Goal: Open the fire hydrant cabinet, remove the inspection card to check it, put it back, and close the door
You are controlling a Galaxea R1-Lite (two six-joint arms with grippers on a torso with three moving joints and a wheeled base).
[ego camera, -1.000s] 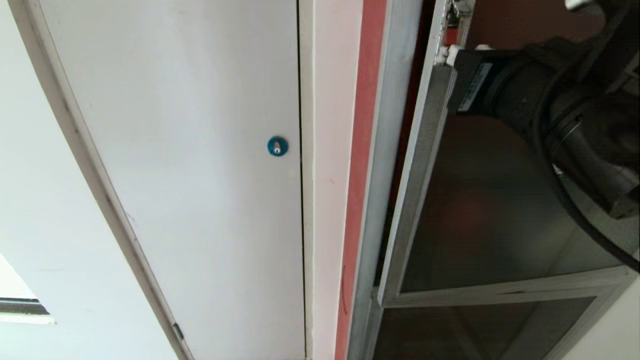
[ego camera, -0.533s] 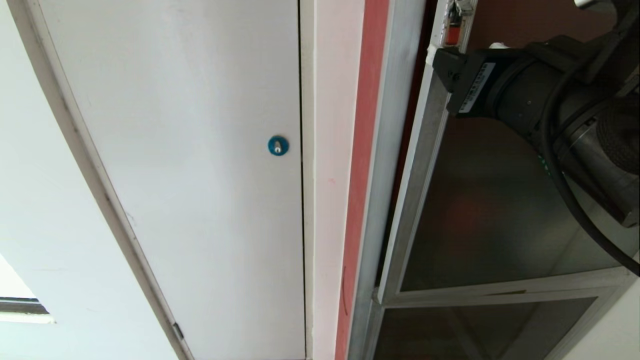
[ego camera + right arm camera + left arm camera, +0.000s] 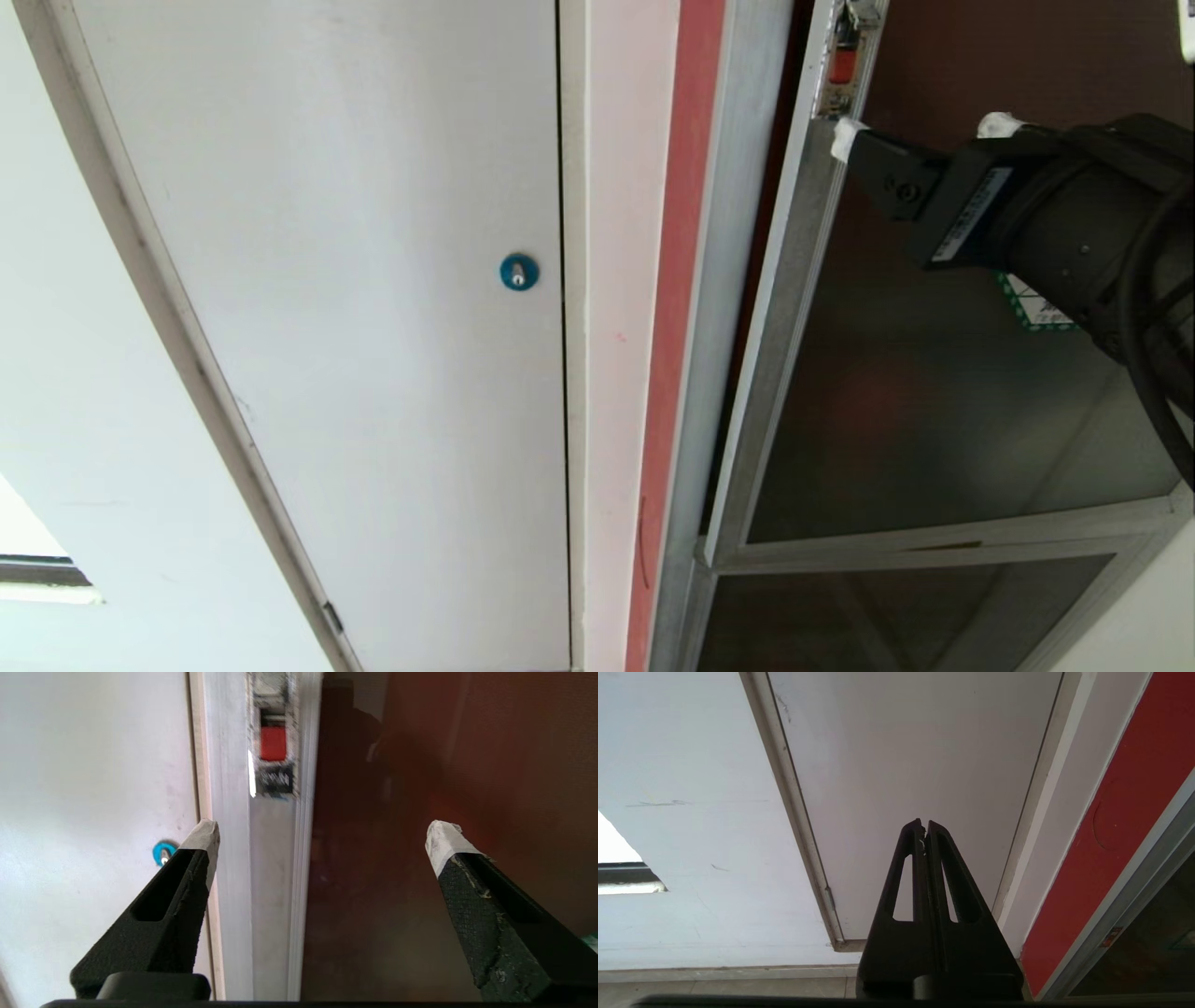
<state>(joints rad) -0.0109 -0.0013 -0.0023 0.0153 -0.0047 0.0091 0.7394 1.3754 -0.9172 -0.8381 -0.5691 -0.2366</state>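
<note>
Silver door point(image 3: 794, 308) edge sits between wide right jaws; closing off-centre risks slipping past the red latch point(image 3: 272, 743), door stays barely ajar.

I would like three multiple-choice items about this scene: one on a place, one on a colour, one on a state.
1. Where is the small red latch?
A. on the silver aluminium frame of the dark glass door
B. on the plain white door
C. on the floor

2. What colour is the round lock on the white door?
A. green
B. blue
C. yellow

3. How is the right gripper?
A. shut on the latch
B. shut on nothing
C. open, holding nothing

Answers: 1 A, the latch sits in the frame edge. 2 B, it shows blue. 3 C, its taped fingertips stand wide apart.
</note>
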